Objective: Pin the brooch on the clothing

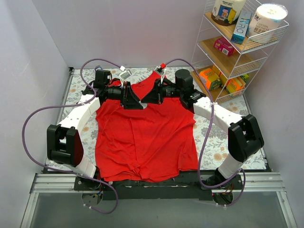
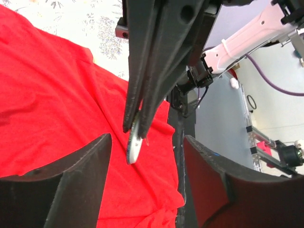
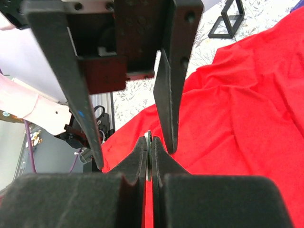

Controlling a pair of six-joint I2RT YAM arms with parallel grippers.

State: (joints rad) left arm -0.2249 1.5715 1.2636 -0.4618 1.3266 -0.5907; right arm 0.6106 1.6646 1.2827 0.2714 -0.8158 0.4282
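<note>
The red tank top (image 1: 142, 137) lies flat on the floral table cover, neck at the far side. Both grippers meet just above its neckline. My right gripper (image 1: 147, 97) is shut on the brooch (image 3: 149, 134), a thin round grey disc held edge-on between its pads (image 3: 137, 161). In the left wrist view the brooch (image 2: 134, 143) hangs from the right gripper's closed fingers (image 2: 142, 71) over the red cloth (image 2: 57, 109). My left gripper (image 2: 148, 147) is open, its jaws either side of the brooch without touching it. It also shows in the top view (image 1: 134, 99).
A white wire shelf (image 1: 240, 47) with boxes, a jar and a paper roll stands at the back right. A small black frame (image 3: 228, 21) sits on the floral cover (image 1: 218, 137) beyond the tank top. Grey walls enclose the table.
</note>
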